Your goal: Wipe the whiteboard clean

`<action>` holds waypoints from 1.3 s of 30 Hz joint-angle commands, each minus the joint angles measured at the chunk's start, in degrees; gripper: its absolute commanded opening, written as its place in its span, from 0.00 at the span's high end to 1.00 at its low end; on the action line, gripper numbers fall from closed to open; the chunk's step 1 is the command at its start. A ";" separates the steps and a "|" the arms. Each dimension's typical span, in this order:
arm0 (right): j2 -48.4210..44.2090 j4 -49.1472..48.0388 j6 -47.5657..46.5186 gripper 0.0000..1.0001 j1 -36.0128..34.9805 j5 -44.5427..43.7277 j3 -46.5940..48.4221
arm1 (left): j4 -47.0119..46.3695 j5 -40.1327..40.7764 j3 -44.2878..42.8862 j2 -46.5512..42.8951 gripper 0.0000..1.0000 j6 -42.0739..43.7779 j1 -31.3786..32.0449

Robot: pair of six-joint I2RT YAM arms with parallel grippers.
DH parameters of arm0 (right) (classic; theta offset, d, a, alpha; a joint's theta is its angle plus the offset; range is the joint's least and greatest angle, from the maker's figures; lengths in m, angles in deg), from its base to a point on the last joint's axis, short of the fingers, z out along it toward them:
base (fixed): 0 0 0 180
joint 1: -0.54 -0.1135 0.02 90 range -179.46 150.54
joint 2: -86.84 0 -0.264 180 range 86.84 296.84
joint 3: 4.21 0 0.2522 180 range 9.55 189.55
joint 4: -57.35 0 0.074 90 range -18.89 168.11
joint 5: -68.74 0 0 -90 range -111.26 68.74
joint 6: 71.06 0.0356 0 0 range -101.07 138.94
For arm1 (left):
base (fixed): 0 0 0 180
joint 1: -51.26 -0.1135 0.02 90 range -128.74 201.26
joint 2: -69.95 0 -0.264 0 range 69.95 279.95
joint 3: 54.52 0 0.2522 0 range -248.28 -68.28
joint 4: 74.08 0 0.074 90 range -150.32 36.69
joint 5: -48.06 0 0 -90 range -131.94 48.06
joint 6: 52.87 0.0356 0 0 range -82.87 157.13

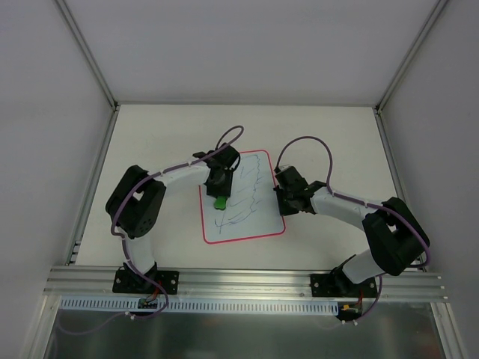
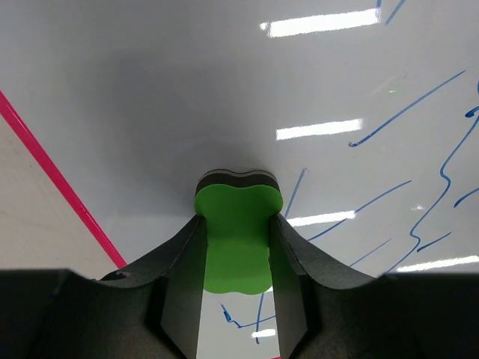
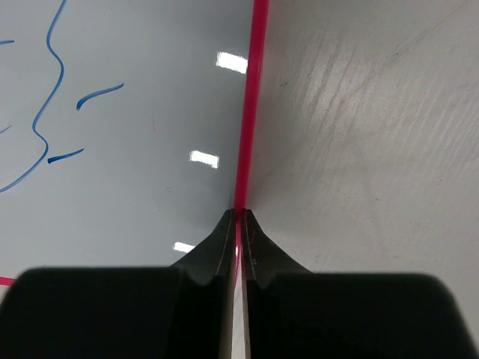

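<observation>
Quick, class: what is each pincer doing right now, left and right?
Left pincer: closed on the green eraser, over the whiteboard.
Right pincer: closed on the whiteboard's red rim.

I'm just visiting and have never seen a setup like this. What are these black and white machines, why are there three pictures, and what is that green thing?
These are two robot arms bolted at the near edge of a table. The overhead picture comes from a fixed camera above and behind them; the other two come from small cameras on each wrist, looking past the fingers. On the table lies a whiteboard with a pink rim and blue pen scribbles. The left gripper is closed on a green eraser block, its dark underside against the board. The right gripper is pinched shut on the board's right edge, apparently to steady it. Plenty of blue lines remain.
</observation>
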 commanded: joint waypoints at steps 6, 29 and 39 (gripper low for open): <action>0.64 2.09 0.13 0.95 -0.21 -1.18 -1.43 | 6.10 -0.59 2.23 2.07 0.61 -1.10 -3.00; 1.08 1.65 0.22 0.96 -0.21 -0.48 -1.60 | -0.93 1.52 6.72 -6.02 0.49 -1.19 -0.63; 1.61 1.65 -0.14 0.95 -0.21 0.31 -1.34 | -2.60 1.70 6.37 -6.28 0.48 2.32 -0.62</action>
